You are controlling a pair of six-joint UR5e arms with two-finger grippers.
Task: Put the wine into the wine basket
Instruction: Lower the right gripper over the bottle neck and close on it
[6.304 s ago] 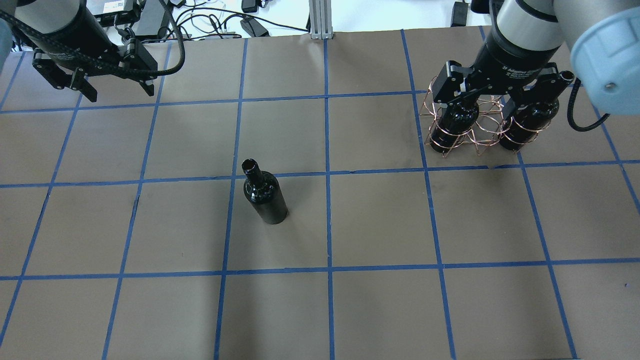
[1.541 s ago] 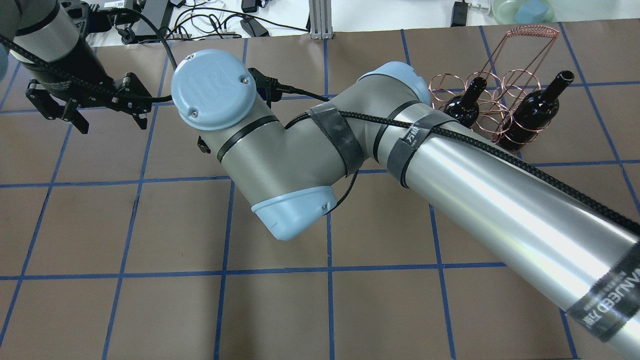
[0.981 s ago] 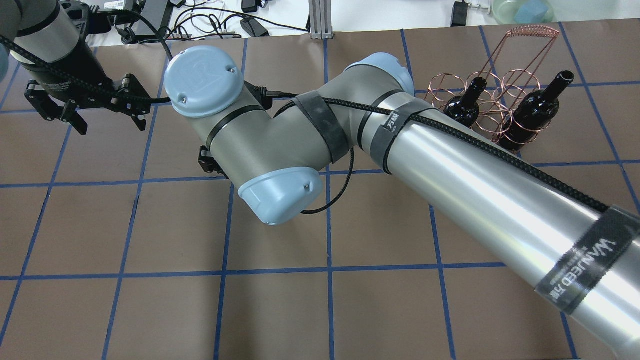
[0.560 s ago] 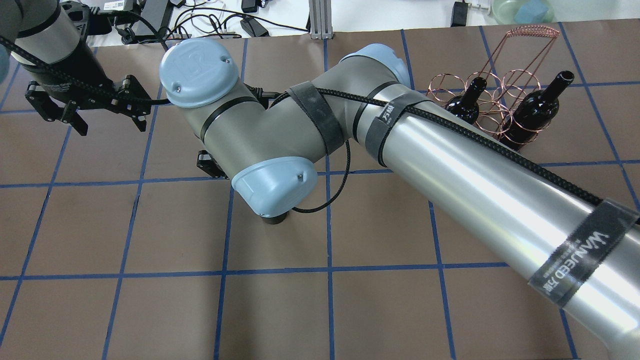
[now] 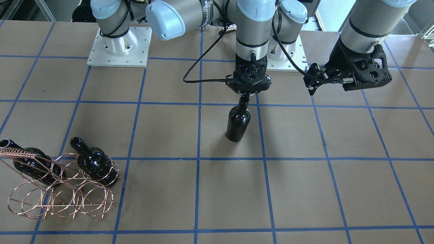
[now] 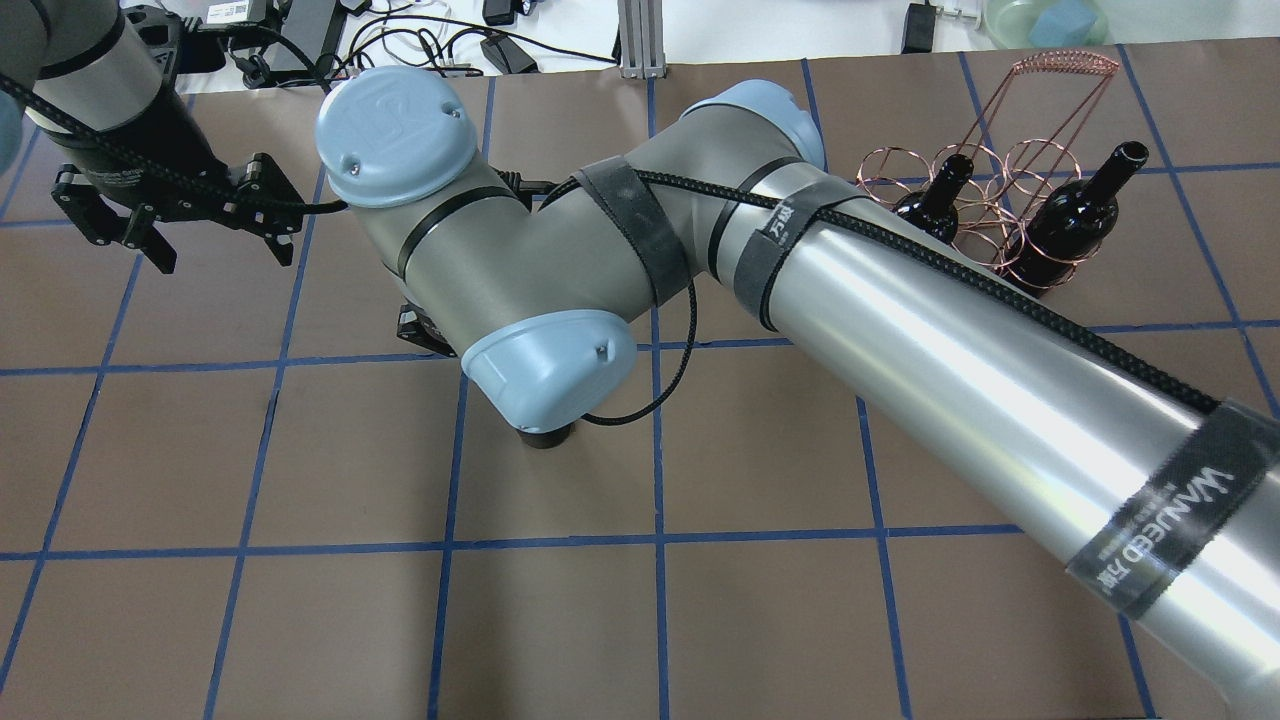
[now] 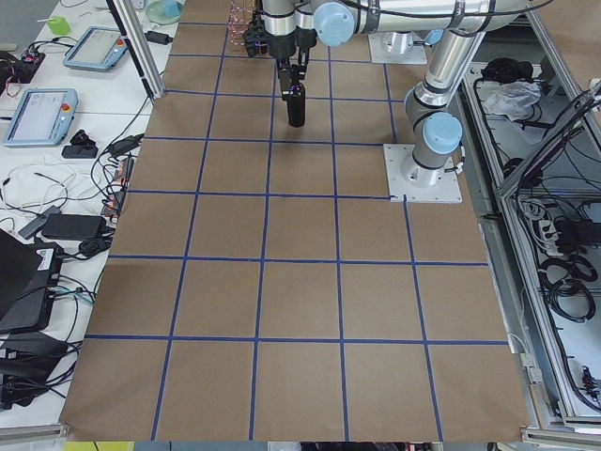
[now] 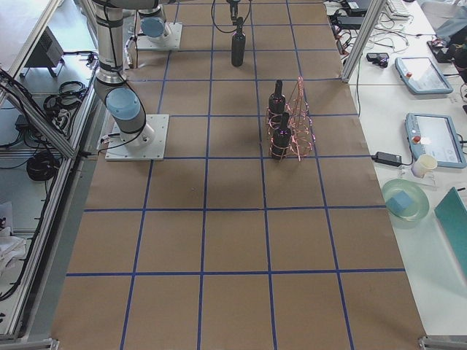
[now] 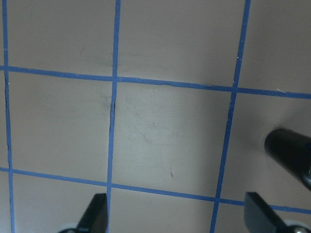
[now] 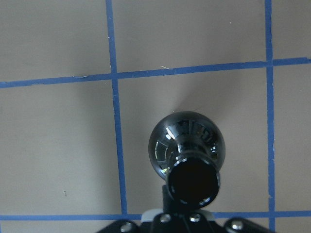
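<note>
The bottle (image 5: pixel 238 123) stands upright on its base about the middle of the bench (image 5: pixel 162 132), roughly level with the gap between the two arm mounts and well clear of every edge. The right gripper (image 5: pixel 244 97) comes straight down on it from above, its fingers shut together just by the top of the slim neck. In the right wrist view the glossy mouth fills the space just under the camera and no fingertip stands out to either side, so the grip reads as closed beside the mouth, though the pads themselves are hidden. From overhead the right arm (image 6: pixel 900 330) covers nearly all of the bottle, and only the foot shows on the brown paper. The left gripper (image 6: pixel 225 258) hangs above the bench toward the robot's left end, well apart from the bottle. Its fingers (image 9: pixel 97 213) are spread wide with only paper and blue tape lines between them. The wire basket (image 5: pixel 64 195) sits toward the robot's right end, nearer the operators' edge, and its coiled handle (image 6: pixel 1065 62) stands up over the loops. Two other bottles (image 5: pixel 96 166) (image 5: pixel 32 167) stand in loops of the row nearer the robot's edge, with one loop between them.
</note>
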